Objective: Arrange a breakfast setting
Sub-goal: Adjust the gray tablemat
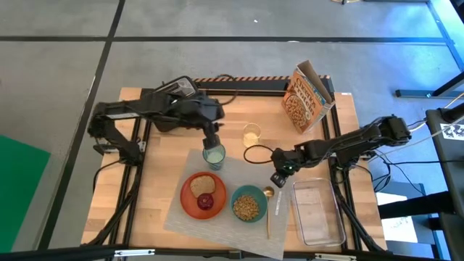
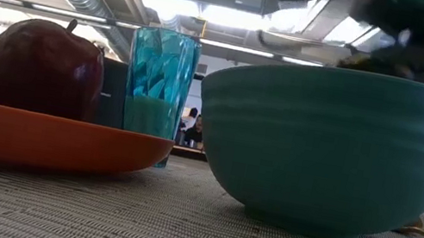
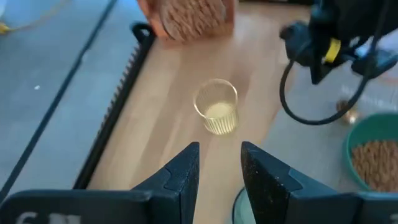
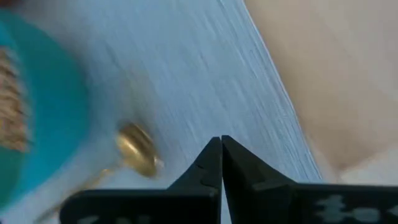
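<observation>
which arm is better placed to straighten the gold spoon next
Right, probably. The right pincer hovers shut just above the gold spoon beside the teal bowl. The left pincer is open over the green-tinted glass, across the placemat.

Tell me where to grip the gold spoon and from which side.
Grip the gold spoon mid-handle, coming straight down. It lies flat on the placemat, its bowl end close to the teal bowl; the handle has clearer sides for fingers to straddle.
</observation>
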Robot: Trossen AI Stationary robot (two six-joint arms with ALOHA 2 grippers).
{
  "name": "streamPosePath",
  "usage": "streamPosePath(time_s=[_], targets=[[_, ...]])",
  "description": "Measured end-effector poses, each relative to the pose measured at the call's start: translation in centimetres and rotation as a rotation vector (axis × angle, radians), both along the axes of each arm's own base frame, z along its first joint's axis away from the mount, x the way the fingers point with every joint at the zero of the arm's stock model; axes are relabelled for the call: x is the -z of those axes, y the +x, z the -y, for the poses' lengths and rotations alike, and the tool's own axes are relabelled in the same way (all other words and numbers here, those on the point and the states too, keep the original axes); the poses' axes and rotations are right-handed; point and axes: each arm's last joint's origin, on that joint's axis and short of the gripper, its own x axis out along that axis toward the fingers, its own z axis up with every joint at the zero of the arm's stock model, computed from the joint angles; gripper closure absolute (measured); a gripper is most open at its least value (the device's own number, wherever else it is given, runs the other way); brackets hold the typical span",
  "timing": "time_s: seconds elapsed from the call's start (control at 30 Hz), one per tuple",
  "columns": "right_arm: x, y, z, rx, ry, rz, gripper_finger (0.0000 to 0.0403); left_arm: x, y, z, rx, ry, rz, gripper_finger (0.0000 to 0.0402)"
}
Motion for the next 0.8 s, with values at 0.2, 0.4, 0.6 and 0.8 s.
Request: streamPosePath(time_s=[0.2, 0.4, 0.6, 0.8], targets=[[2.3, -1.3, 0.3, 0.020, 0.008, -0.056, 0.0402, -1.8, -2.5, 0.2, -0.058, 0.025, 0.057, 0.0289], [3.6, -1.8, 1.5, 0.041, -0.019, -0.101, 0.0403, -2.0, -3.2, 0.5, -0.082, 0.042, 0.051, 0.0289], [4.4, -1.0, 2.9, 0.030, -0.012, -0.088, 0.0403, -1.9, -3.4, 0.8, -0.085, 0.034, 0.037, 0.0289], [4.5, -0.7, 5.0, 0.116, -0.090, -0.070, 0.0403, -1.6, -3.9, 0.8, -0.117, 0.039, -0.016, 0.0289]])
